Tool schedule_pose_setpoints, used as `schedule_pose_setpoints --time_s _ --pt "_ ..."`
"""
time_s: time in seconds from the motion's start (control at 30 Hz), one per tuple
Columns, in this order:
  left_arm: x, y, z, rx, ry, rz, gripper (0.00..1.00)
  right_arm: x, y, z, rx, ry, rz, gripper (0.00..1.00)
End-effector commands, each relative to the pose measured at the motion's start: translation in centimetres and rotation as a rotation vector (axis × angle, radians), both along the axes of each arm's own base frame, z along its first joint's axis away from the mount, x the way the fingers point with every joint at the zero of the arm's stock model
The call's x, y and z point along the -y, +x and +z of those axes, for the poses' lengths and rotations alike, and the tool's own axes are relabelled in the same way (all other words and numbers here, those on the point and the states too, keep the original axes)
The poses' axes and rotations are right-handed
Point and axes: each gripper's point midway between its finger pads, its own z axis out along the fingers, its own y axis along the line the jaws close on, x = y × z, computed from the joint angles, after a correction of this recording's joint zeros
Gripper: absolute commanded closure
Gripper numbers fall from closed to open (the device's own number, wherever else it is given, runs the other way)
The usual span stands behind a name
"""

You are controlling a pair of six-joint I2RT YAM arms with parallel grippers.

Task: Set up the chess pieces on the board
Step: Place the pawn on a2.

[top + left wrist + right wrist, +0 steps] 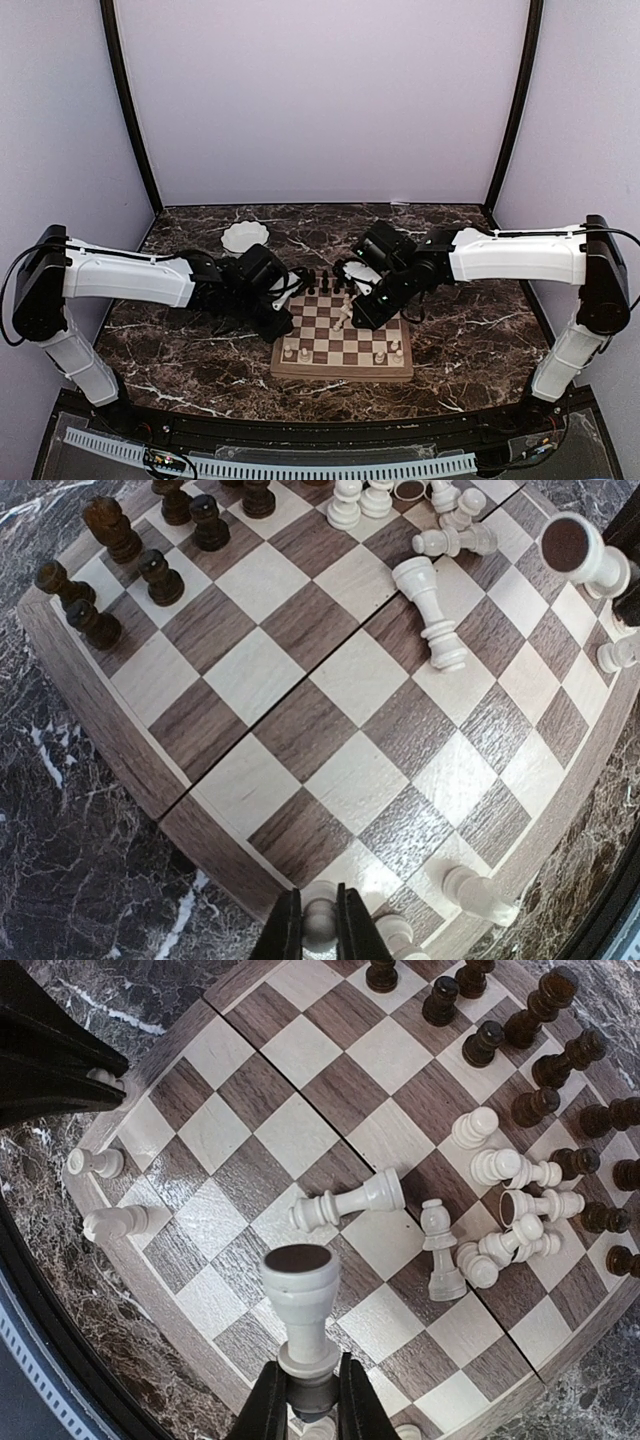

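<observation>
The board (343, 340) lies mid-table, with dark pieces (150, 575) standing along its far rows. Several cream pieces lie toppled near the middle (350, 1200), and a few stand along the near row (380, 355). My left gripper (320, 920) is shut on a small cream piece (320, 930) over the board's left edge. My right gripper (312, 1395) is shut on the head of a taller cream piece (300, 1295). It holds this piece above the board with its dark felt base towards the camera. That piece also shows in the left wrist view (575, 550).
A white scalloped dish (245, 237) sits on the dark marble table (470, 350) behind the left arm. The two grippers are close together over the board, and the left one shows in the right wrist view (50, 1060). Purple walls enclose the table.
</observation>
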Motion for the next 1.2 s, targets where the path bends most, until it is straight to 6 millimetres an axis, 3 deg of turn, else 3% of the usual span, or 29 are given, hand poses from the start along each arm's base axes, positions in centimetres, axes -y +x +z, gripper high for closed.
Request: schedule_pose_setpoints --time_s 0.0,0.33,0.8,1.17 --pt "0.1 -0.8 -1.4 -0.022 0.026 -0.028 0.93 0.2 0.4 0.6 0.019 0.012 -0.026 0.90" --pt "0.2 -1.5 -2.8 -0.050 0.052 -0.036 0.93 0.4 0.3 0.5 0.016 0.013 -0.033 0.89" --pt "1.1 -2.6 -3.0 -0.085 0.036 -0.074 0.92 0.2 0.2 0.3 0.006 0.015 -0.031 0.89" --pt "0.4 -1.9 -2.8 -0.056 0.073 -0.042 0.74 0.3 0.2 0.3 0.005 0.017 -0.034 0.89"
